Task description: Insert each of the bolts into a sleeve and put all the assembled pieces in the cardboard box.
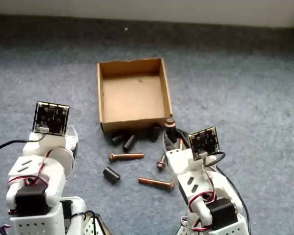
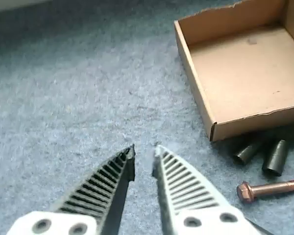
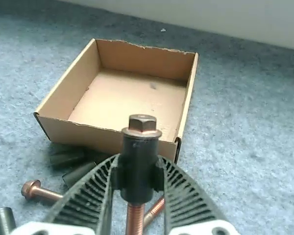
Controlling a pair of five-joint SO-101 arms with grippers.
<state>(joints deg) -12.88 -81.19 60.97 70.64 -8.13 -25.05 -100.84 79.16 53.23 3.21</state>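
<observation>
Right gripper (image 3: pixel 137 165) clasps an upright sleeve (image 3: pixel 137 157), bolt (image 3: pixel 142 125) inserted, at five o'clock of the cardboard box (image 3: pixel 63 128); left gripper (image 2: pixel 143 154), at eight o'clock, hangs parted.

Landmark: pale off-white wall (image 1: pixel 186 10), plain, a straight band across the far side of the scene.
Floor: blue-grey carpet (image 1: pixel 245 88), short dense pile, faintly mottled, running right up to the wall.
Join: carpet meets the wall in one straight line; the strip just beside the wall reads darker.
Debris: one small white speck (image 1: pixel 126 29) on the carpet, near the wall.
Light: soft and even; carpet well away from the wall looks brighter, shadows soft-edged.
</observation>
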